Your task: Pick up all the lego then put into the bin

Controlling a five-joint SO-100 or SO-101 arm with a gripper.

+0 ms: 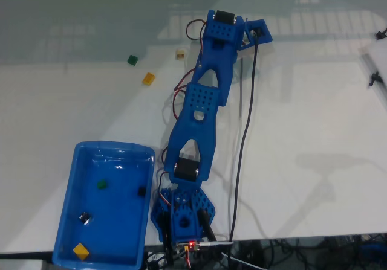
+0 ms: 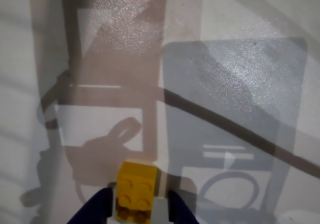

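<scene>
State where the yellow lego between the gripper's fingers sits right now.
In the wrist view, the yellow lego sits at the bottom centre on the white table, between the blue fingertips of the gripper.

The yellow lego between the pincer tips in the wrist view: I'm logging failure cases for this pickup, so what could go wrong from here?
1. The yellow lego sits between the pincer tips at the frame's bottom edge; if it is only shallowly gripped, it may slip out.
2. The bin lies far from the arm's tip in the fixed view, so the brick could drop during the carry.
3. Closing off-centre could twist the brick.
</scene>
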